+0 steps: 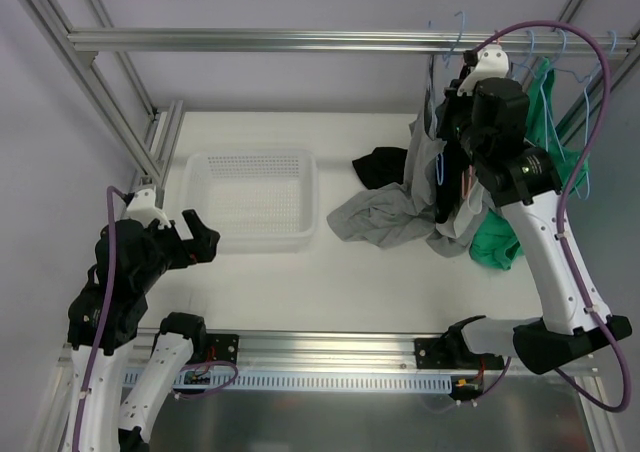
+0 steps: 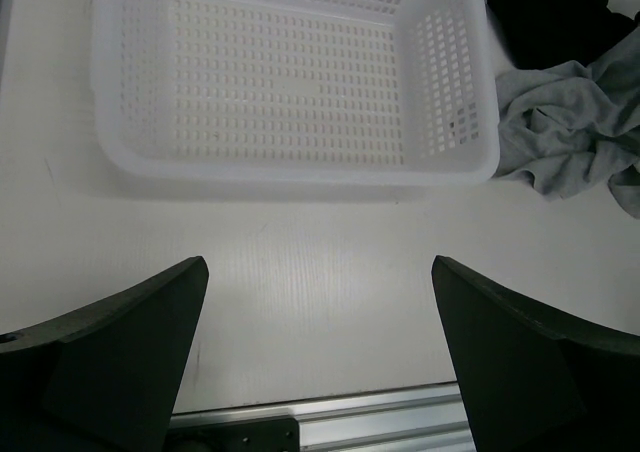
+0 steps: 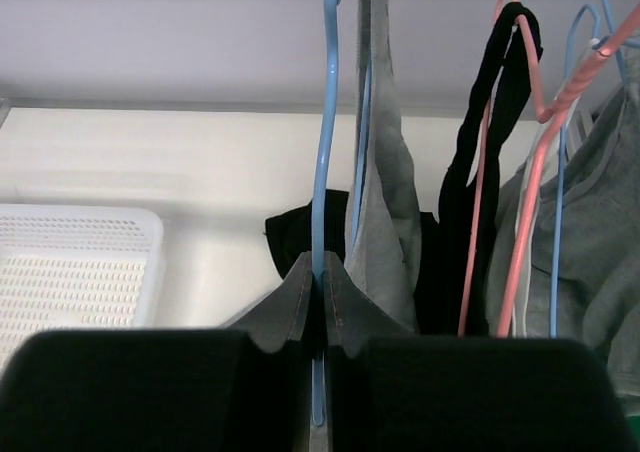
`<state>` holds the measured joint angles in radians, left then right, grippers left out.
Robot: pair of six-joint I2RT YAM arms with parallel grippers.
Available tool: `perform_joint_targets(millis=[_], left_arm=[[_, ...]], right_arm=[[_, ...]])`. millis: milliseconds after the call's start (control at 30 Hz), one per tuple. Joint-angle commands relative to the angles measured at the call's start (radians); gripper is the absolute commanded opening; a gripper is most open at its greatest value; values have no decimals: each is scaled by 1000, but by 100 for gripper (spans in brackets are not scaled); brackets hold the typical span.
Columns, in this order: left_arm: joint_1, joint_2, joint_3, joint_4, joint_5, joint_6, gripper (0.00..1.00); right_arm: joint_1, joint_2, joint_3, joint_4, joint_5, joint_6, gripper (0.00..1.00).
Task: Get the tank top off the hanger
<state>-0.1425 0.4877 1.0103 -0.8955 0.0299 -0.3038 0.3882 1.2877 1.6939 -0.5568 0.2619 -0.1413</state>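
Far from basket (image 2: 300, 170), right tool (image 3: 320, 272) clamps blue hanger (image 3: 321, 172).

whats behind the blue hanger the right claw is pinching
Just beyond the blue hanger hangs the grey tank top. Farther back a black garment lies on the table; the tank top and the right claw cover most of it.
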Motion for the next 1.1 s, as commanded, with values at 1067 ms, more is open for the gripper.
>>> perform_joint_targets(millis=[1067], left_arm=[[-667,1028,743,813,199,313,79]], right_arm=[[3,-642,-240,-345,-668,201,0]])
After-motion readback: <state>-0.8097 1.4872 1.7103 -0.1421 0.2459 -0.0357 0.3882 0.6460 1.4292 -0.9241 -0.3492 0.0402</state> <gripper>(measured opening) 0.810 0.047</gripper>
